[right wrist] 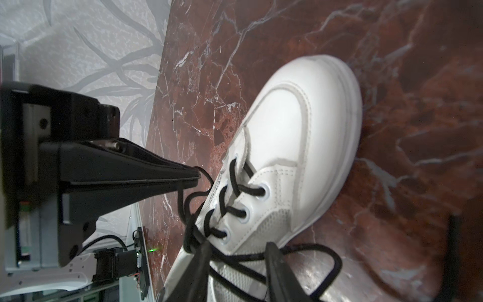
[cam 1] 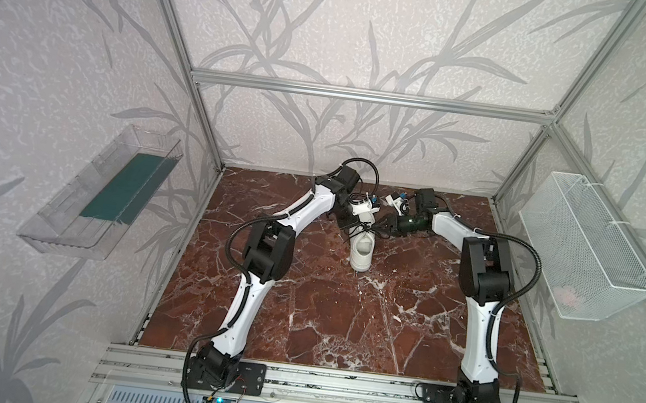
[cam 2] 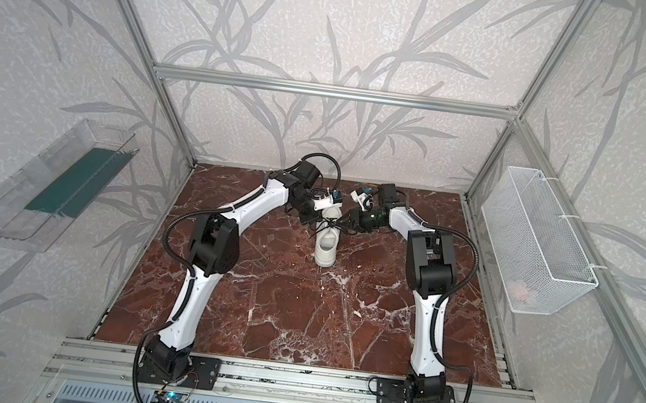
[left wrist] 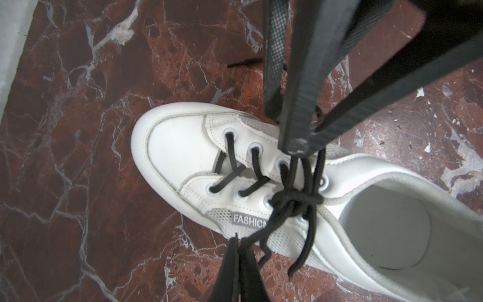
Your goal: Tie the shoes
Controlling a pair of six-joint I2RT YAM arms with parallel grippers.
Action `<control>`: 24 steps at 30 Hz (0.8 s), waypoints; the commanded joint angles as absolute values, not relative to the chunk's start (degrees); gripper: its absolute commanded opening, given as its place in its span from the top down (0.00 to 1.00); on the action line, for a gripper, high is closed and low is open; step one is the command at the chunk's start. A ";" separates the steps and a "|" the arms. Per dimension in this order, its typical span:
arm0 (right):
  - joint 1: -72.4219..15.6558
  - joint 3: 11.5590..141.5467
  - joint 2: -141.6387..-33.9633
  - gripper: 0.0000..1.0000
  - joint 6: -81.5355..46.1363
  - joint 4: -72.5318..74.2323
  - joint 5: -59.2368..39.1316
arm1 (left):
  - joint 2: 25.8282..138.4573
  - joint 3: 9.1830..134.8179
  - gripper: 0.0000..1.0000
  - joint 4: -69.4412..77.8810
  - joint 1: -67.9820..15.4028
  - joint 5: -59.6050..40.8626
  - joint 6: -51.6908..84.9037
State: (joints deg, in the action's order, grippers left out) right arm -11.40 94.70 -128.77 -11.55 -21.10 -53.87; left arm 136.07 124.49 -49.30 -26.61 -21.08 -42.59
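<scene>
A white low-top shoe (cam 1: pixel 362 251) (cam 2: pixel 326 250) stands on the marble table towards the back middle, its toe pointing at the back wall. Its thin black laces (left wrist: pixel 295 201) are crossed into a knot over the tongue. My left gripper (left wrist: pixel 240 241) (cam 1: pixel 353 227) is shut on one lace strand beside the shoe's "FASHION" tag. On the opposite side of the shoe, my right gripper (right wrist: pixel 237 245) (cam 1: pixel 384 226) is open, its fingers (right wrist: pixel 277 264) apart with lace strands running across the gap. A lace loop (right wrist: pixel 335 261) lies on the table beside it.
The red-brown marble table (cam 1: pixel 340 322) extends towards the front. The back wall is close behind the shoe. A clear plastic bin (cam 1: pixel 104 192) hangs on the left wall and a white wire basket (cam 1: pixel 584 247) on the right. Aluminium frame posts (cam 1: pixel 211 143) stand at the corners.
</scene>
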 commanded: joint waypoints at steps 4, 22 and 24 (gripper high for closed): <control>-10.29 86.41 -122.18 0.60 -13.73 -19.62 -50.81 | 136.50 126.36 1.00 -50.86 -26.51 -22.76 -42.75; -8.96 77.43 -122.65 0.44 -24.19 -7.47 -55.52 | 136.47 126.13 1.00 -51.26 -26.44 -22.53 -42.54; -8.88 77.64 -124.14 0.43 -26.93 -2.82 -57.10 | 136.36 126.19 1.00 -51.27 -26.37 -22.50 -42.63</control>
State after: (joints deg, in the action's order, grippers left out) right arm -9.08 77.52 -123.87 -22.79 -10.39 -53.69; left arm 136.07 124.49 -49.32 -26.61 -21.32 -42.24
